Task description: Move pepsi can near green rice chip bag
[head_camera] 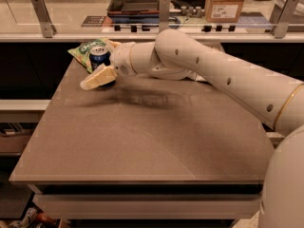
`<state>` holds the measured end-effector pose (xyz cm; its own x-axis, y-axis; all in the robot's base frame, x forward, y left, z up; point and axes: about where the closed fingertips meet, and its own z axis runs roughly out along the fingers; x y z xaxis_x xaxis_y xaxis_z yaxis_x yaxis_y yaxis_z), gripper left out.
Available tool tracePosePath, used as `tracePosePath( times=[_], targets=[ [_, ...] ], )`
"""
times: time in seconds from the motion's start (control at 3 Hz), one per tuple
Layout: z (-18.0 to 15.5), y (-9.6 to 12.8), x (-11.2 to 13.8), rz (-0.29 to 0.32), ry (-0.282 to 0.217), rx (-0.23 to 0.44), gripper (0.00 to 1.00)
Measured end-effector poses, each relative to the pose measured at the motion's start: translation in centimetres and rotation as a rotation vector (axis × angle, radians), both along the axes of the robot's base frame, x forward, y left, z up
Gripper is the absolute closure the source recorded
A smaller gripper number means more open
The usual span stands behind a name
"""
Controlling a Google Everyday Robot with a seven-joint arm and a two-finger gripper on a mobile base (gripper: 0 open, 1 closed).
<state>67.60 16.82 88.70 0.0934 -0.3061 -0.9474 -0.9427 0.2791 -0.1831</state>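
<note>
The pepsi can point(99, 57) is dark blue with a silver top. It stands upright at the far left corner of the grey table point(142, 141), right against the green rice chip bag point(87, 49), which lies just behind it and to its left. My gripper point(98, 76) is at the can's lower part and hides its base, with the cream arm point(213, 75) reaching in from the right.
The table's left edge runs close by the can and the bag. Behind the table is a counter with metal posts point(42, 15), a dark tray point(135, 4) and a cardboard box point(225, 4). My arm spans the right back part of the table.
</note>
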Motion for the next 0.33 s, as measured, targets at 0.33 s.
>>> tracePosePath(
  times=[0.33],
  targets=[
    [0.00, 0.01, 0.00, 0.000, 0.000, 0.000, 0.00]
  ],
)
